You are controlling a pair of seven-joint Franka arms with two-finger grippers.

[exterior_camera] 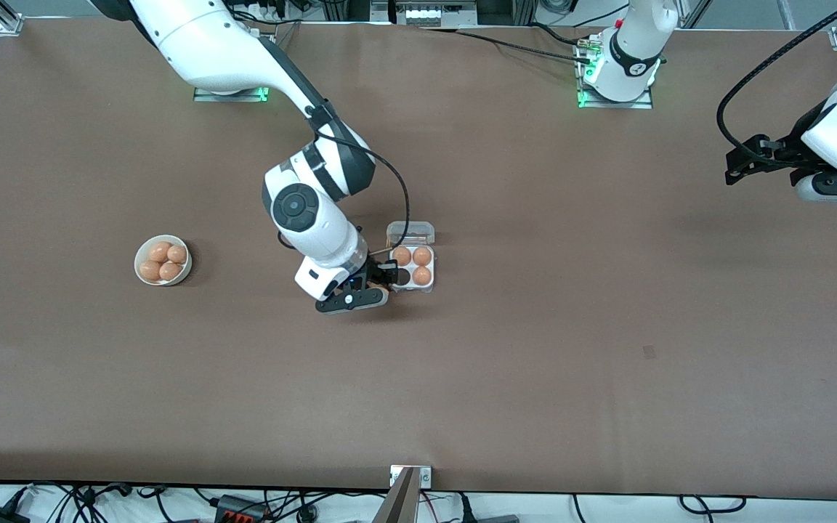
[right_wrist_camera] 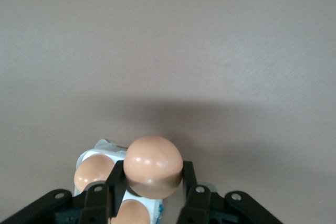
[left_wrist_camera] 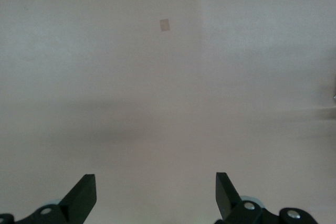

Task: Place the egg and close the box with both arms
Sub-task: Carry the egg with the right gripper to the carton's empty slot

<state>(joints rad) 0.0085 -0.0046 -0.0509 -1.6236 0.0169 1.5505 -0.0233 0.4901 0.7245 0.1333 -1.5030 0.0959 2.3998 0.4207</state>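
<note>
The brown table (exterior_camera: pixel 535 327) carries two things — a white bowl (exterior_camera: pixel 144 277) of eggs and the box (exterior_camera: pixel 431 285).

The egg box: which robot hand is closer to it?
The right. The right gripper holds an egg just above the egg box. The left gripper waits open over bare table at its own end.

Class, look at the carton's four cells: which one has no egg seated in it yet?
The dark cell of the box, beside the right claw; the other three hold eggs.
</note>
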